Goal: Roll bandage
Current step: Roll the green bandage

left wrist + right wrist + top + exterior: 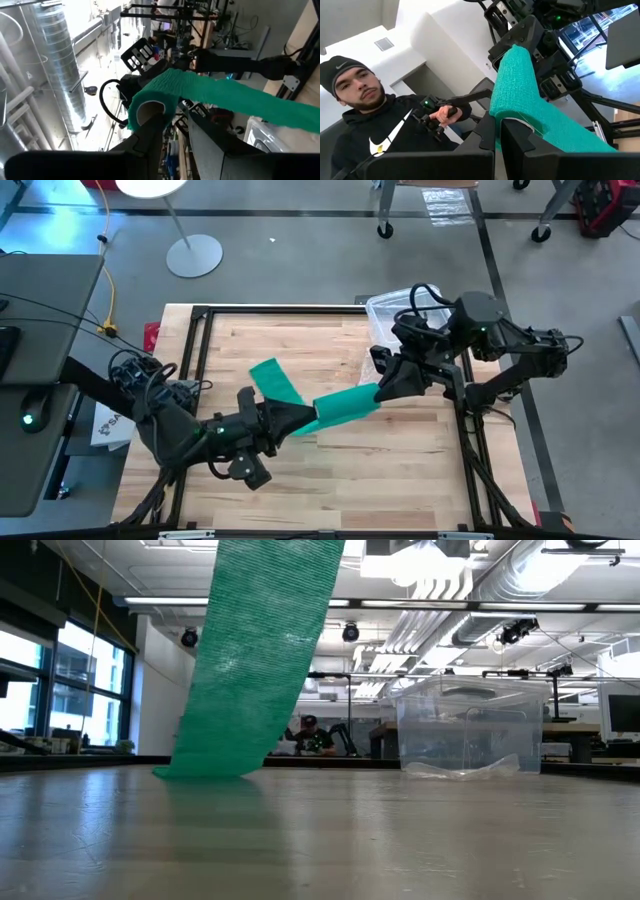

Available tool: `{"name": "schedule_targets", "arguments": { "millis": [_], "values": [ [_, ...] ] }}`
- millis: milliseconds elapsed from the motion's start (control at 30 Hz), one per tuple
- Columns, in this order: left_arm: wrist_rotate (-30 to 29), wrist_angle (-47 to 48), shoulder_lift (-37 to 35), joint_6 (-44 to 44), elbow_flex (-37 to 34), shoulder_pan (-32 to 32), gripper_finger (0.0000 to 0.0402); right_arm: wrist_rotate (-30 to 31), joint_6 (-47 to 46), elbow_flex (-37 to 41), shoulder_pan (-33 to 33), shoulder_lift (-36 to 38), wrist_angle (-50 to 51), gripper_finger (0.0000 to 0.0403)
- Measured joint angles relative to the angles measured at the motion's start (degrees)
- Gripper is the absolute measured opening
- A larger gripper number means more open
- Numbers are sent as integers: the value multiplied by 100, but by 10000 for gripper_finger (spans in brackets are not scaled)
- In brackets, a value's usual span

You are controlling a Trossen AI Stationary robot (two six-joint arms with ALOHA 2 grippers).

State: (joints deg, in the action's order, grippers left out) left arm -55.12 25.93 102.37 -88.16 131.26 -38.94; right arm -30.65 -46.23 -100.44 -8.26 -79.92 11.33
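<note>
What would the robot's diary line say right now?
left gripper: part open around bandage | right gripper: shut on bandage | bandage: lifted between both, one end on table

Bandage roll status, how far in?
Done: the green bandage is lifted off the table, strung between both arms. In hand: left claw is part open around one end, where a turn curls over in the left wrist view; right claw pinches the other. Left: most of the strip still hangs unrolled, tail touching the table.

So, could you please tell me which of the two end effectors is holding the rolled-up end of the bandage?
The right end effector: the bandage curls into a roll between its fingers. The left end effector is part open around the roll's other end.
</note>
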Motion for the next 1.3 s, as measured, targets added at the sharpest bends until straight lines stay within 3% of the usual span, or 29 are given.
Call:
{"name": "schedule_targets", "arguments": {
  "millis": [1033,1300],
  "values": [
    [120,618,6,109,-4,147,91,9,-40,0,-2,-68,304,0],
    [110,601,220,324,-4,144,43,-51,-40,0,-6,-65,332,1]
  ]
}}
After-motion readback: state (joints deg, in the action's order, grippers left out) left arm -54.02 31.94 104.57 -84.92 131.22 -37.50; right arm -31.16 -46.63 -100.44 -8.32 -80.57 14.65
